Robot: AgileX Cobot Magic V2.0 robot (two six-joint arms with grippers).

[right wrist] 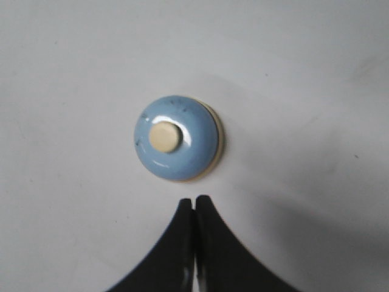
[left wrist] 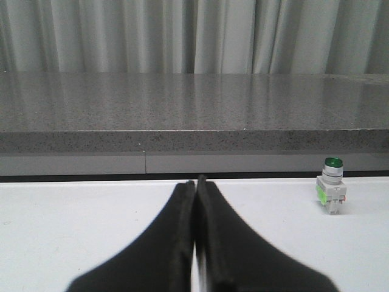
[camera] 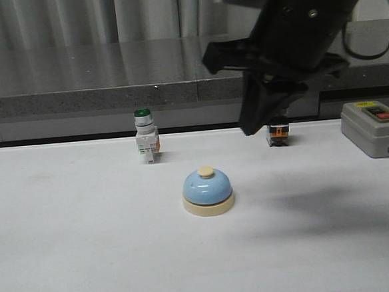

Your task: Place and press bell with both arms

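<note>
The light-blue bell (camera: 208, 192) with a cream base and cream button stands upright on the white table, near the middle. My right gripper (camera: 250, 130) hangs above the table, to the right of the bell and behind it, fingers pointing down and shut on nothing. The right wrist view looks straight down on the bell (right wrist: 177, 138), with the shut right gripper (right wrist: 194, 199) a short way from its rim, not touching. My left gripper (left wrist: 196, 180) is shut and empty, low over the table; it does not show in the front view.
A green-capped white push-button switch (camera: 146, 137) stands behind and left of the bell, also in the left wrist view (left wrist: 332, 188). A black-capped switch (camera: 278, 132) sits behind the right gripper. A grey control box (camera: 375, 128) is at the far right. A grey counter (camera: 96, 79) runs behind the table.
</note>
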